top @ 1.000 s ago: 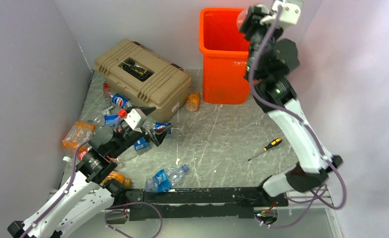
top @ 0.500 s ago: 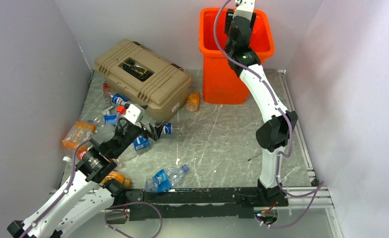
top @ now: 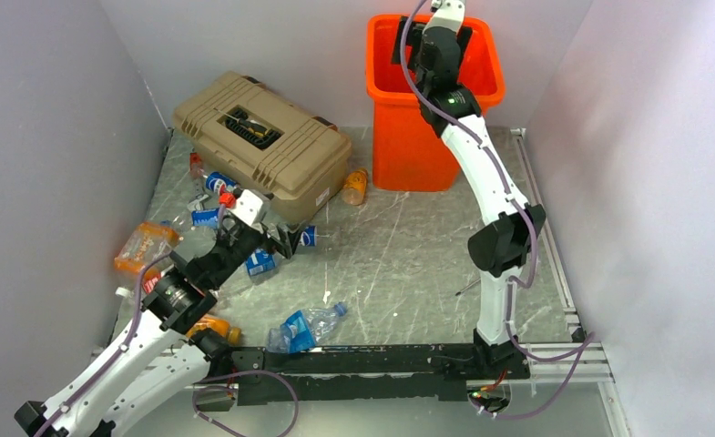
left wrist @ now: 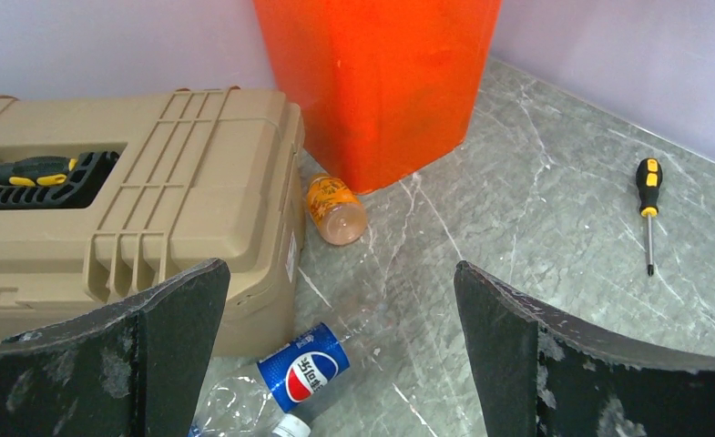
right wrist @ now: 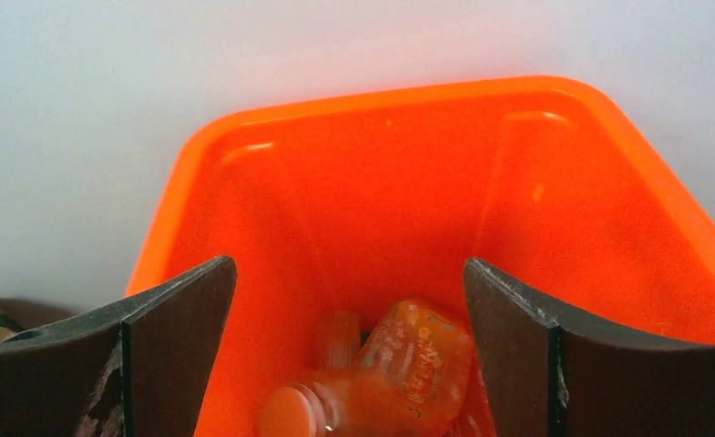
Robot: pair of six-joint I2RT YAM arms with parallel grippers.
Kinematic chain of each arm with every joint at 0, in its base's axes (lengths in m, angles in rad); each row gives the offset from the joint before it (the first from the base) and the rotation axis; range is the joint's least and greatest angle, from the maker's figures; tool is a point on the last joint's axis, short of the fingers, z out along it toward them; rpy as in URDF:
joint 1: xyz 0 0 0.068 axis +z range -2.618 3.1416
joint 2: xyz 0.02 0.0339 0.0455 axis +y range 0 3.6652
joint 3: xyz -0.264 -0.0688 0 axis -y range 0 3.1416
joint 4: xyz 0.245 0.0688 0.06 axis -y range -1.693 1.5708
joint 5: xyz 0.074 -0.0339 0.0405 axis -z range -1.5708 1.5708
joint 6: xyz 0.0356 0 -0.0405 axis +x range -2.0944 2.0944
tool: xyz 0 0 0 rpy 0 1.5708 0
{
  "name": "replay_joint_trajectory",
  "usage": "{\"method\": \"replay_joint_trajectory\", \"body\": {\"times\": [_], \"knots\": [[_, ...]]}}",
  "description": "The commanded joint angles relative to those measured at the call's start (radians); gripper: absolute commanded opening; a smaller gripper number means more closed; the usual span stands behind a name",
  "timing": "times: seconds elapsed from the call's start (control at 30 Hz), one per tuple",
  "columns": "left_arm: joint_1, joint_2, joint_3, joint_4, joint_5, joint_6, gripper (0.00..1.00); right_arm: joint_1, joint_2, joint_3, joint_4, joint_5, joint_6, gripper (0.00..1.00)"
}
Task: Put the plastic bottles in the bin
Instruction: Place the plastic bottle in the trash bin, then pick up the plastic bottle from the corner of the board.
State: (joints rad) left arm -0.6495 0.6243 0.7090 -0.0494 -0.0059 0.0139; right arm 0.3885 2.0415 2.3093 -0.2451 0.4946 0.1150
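Bottles (right wrist: 399, 364) tinted orange lie at the bottom of the bin (right wrist: 353, 200), which stands at the far edge of the table (top: 408, 246), right of the toolbox (top: 262, 137). Others are scattered on the table: an orange bottle (top: 355, 186) just beside the bin's front left corner, a Pepsi bottle (left wrist: 303, 369) under the left gripper (left wrist: 340, 269), a blue-labelled bottle (top: 310, 323) near the arm bases, and more along the left edge. A second ago the right arm was folded, its gripper above the bin's right rim and closed on something clear. Now that arm is stretched out and the right gripper (right wrist: 349, 264) hangs over the bin's mouth, jaws spread wide with nothing between them. The left gripper has barely shifted; its jaws are wide apart and empty, well above the table by the toolbox's front corner. The screwdriver (left wrist: 647, 196), plain on the table a second ago, is now mostly hidden behind the right arm in the top view. That view also partly hides the right fingers behind the wrist. How many bottles are in the bin cannot be told, since the frame's lower edge cuts them off. The left arm partly covers the bottles beneath it.
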Motion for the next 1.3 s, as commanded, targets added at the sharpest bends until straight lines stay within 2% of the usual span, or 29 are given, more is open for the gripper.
{"method": "replay_joint_trajectory", "body": {"times": [0.0,0.1,0.2,0.3,0.37,0.43,0.53,0.6,0.8,0.93,1.03,1.17,1.27], "knots": [[-0.001,0.024,0.020,0.034,-0.003,-0.007,1.00,0.076,-0.180,0.000,0.089,-0.024,-0.007,1.00],[-0.001,0.025,0.010,0.042,-0.010,-0.008,1.00,0.199,-0.324,-0.134,0.169,-0.009,-0.099,1.00],[0.000,0.025,0.005,0.042,-0.009,-0.046,0.99,0.331,-0.532,-0.459,0.313,-0.011,-0.154,1.00],[0.006,0.044,0.003,0.065,-0.003,-0.066,1.00,0.399,-0.758,-0.937,0.522,-0.072,-0.036,1.00],[0.007,0.058,0.007,0.059,-0.017,-0.083,0.99,0.406,-0.862,-1.143,0.576,-0.112,0.070,1.00],[0.006,0.065,0.010,0.051,-0.032,-0.096,0.99,0.410,-0.917,-1.267,0.553,-0.178,0.160,1.00],[0.005,0.069,0.010,0.051,-0.068,-0.114,0.99,0.424,-0.938,-1.381,0.474,-0.282,0.244,1.00],[0.006,0.071,0.008,0.052,-0.094,-0.114,1.00,0.434,-0.930,-1.447,0.440,-0.296,0.293,1.00],[0.004,0.081,0.021,0.007,-0.206,-0.105,1.00,0.454,-0.885,-1.575,0.350,-0.229,0.384,1.00],[0.004,0.096,0.022,0.007,-0.209,-0.088,0.99,0.481,-0.916,-1.618,0.280,-0.133,0.431,1.00],[0.004,0.127,0.060,-0.040,-0.164,-0.098,1.00,0.481,-0.976,-1.666,0.280,-0.105,0.465,1.00],[0.003,0.190,0.121,-0.126,0.004,-0.047,1.00,0.475,-1.088,-1.748,0.369,-0.131,0.416,1.00],[-0.027,0.274,0.219,-0.266,0.098,0.014,0.99,0.472,-1.116,-1.722,0.315,-0.133,0.368,1.00]]}}
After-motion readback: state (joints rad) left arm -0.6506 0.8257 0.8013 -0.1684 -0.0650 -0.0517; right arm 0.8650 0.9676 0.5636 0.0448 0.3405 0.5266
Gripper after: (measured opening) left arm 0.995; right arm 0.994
